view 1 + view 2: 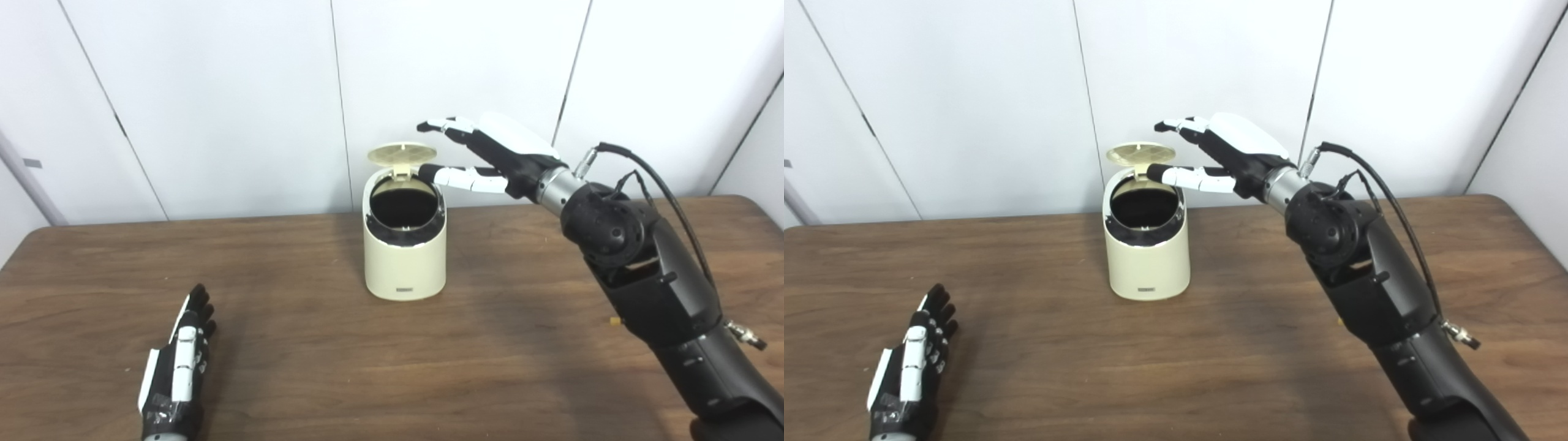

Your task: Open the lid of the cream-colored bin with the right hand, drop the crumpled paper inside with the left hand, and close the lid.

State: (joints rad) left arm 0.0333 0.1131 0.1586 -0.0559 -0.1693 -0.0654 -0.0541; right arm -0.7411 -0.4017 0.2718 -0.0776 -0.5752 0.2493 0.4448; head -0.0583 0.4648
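nearest you, the black-and-white left hand [176,361] rests flat on the brown wooden table [490,343], fingers extended, holding nothing. no crumpled paper is visible. farther back, the cream-colored cylindrical plastic bin [404,257] stands with its round lid [402,153] raised. the right hand [484,156], fingers spread and empty, hovers beside the lid. risk: a hard push on the lid may tip the bin.

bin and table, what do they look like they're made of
The cream-colored bin looks like smooth moulded plastic with a soft sheen; its raised lid matches, and the collar around the opening is glossy black. The table shows brown wood grain with a matte finish; whether it is laminate or solid wood cannot be told.
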